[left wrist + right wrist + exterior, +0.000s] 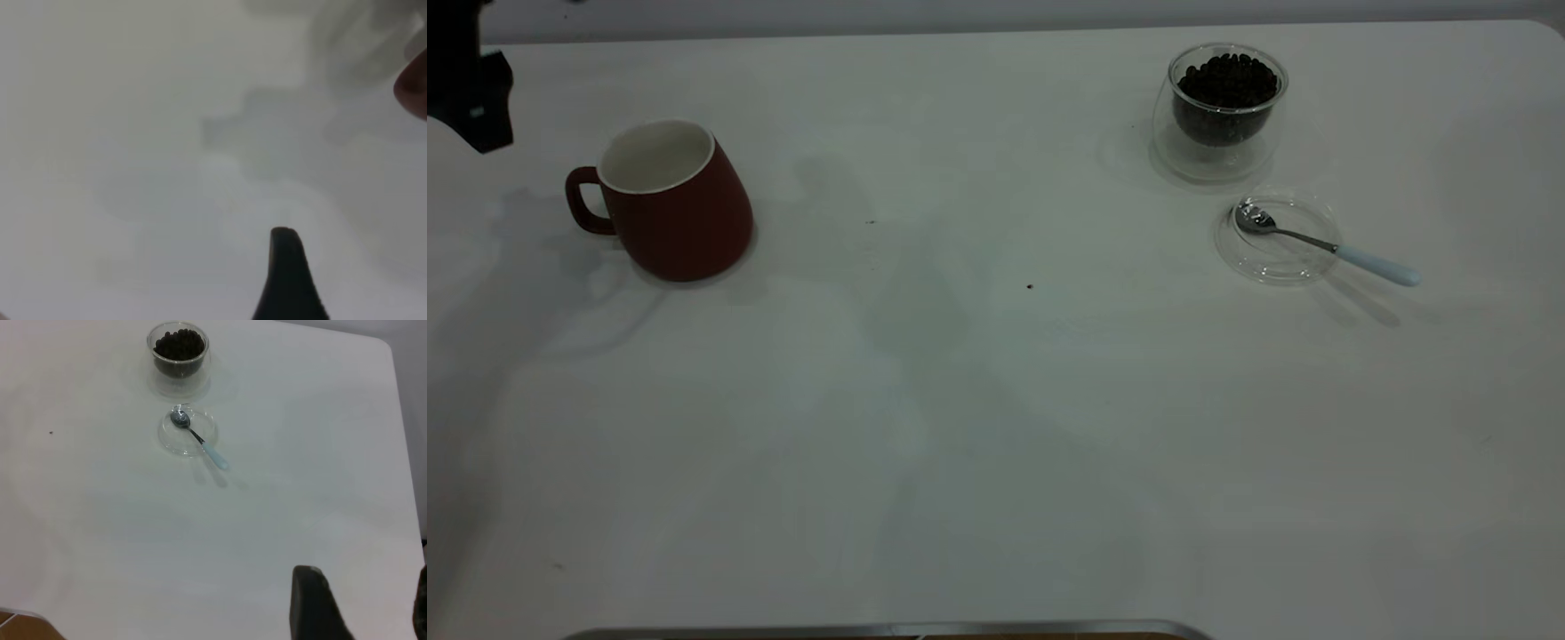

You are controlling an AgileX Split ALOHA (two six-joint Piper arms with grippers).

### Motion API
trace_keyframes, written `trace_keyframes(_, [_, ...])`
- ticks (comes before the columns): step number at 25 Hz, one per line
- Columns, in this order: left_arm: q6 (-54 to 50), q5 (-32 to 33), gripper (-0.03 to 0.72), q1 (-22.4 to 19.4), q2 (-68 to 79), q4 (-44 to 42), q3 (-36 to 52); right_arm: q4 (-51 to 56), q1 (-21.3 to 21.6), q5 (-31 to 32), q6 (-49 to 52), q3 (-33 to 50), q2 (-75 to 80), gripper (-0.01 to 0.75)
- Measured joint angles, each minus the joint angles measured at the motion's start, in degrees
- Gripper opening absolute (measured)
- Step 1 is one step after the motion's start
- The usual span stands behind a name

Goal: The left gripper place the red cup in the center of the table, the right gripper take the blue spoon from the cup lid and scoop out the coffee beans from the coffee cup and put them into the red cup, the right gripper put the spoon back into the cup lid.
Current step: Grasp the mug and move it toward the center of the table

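The red cup [671, 204] stands upright and empty at the table's [996, 427] left, handle pointing left; a sliver of it shows in the left wrist view [415, 90]. My left gripper [480, 98] hangs at the far left, back from the cup and apart from it; one finger [287, 273] shows, the jaws spread wide and empty. The coffee cup [1221, 111] holds the coffee beans [1227, 82] at the back right. The blue spoon [1325, 243] lies with its bowl in the cup lid [1279, 238], handle pointing right. My right gripper [367, 593] is open, well away from the spoon [200, 441].
A metal-rimmed brown object shows at the table's front. A few dark specks [1030, 286] lie near the table's middle. The table's right edge and rounded corner show in the right wrist view [400, 420].
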State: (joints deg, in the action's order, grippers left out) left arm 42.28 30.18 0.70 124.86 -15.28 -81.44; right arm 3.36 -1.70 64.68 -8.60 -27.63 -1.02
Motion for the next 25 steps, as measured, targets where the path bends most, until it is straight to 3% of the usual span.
trace_keyframes(5, [3.0,-1.8,0.591,0.0,1.7,4.5,0.0,0.0,0.0,0.0,0.0,0.0,0.0,0.397])
trace_keyframes(15, [22.6,-4.0,0.563,0.2,6.0,18.5,0.0,0.0,0.0,0.0,0.0,0.0,0.0,0.397])
trace_keyframes(25, [25.4,-5.9,0.518,0.2,9.0,19.8,-0.1,0.0,0.0,0.0,0.0,0.0,0.0,0.396])
